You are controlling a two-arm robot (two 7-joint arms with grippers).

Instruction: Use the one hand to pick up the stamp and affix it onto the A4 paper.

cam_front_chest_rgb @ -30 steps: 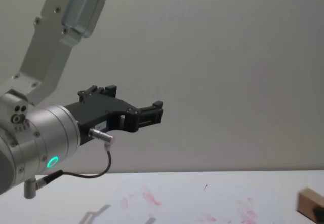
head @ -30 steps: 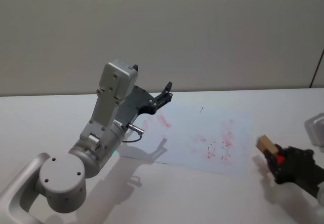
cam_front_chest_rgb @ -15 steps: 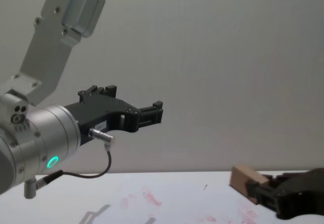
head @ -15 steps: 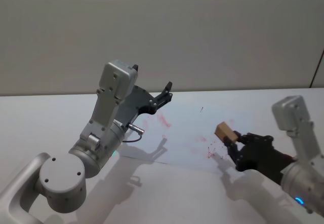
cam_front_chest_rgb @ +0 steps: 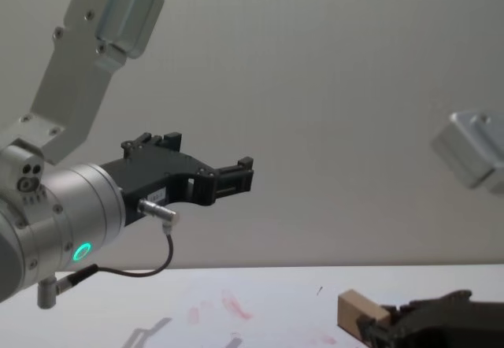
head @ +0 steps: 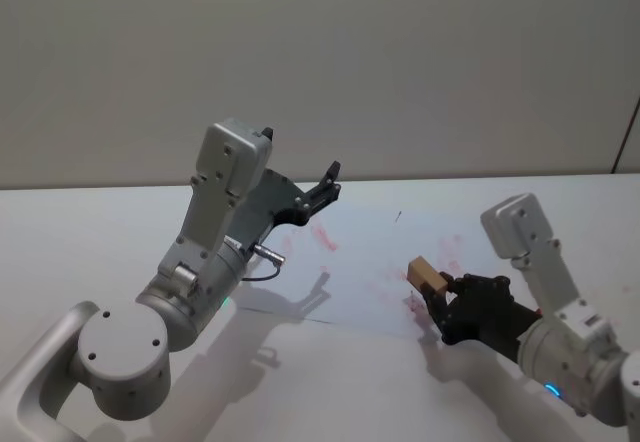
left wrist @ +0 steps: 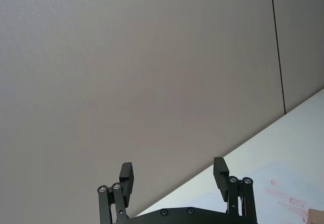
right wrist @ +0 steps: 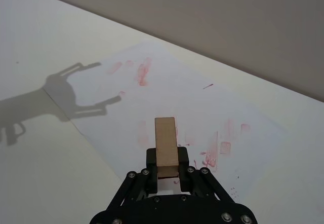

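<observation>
Right, the broad white table (head: 80, 232) carries the white A4 sheet with its red and pink ink smudges (head: 380, 252), flat and square to me as it was a second ago

My left arm, the one with the green-lit silver wrist, hasn't budged: its black gripper (left wrist: 173, 172) hangs raised over the sheet's far left part, fingers spread wide, gripping nothing

The action is all on the right. The black ridged-finger gripper on the pale grey boxy link (head: 438, 290) has swung in from the table's right edge and now sits over the near right part of the paper, among the densest red marks. Its fingers are closed snugly on the small light-tan wooden stamp block (right wrist: 166, 140), which sticks out forward past the fingertips

From the shadow beneath it, I'd say the stamp hangs clear of the sheet, not touching yet. So the carry looks done, and what's left is the press down
</observation>
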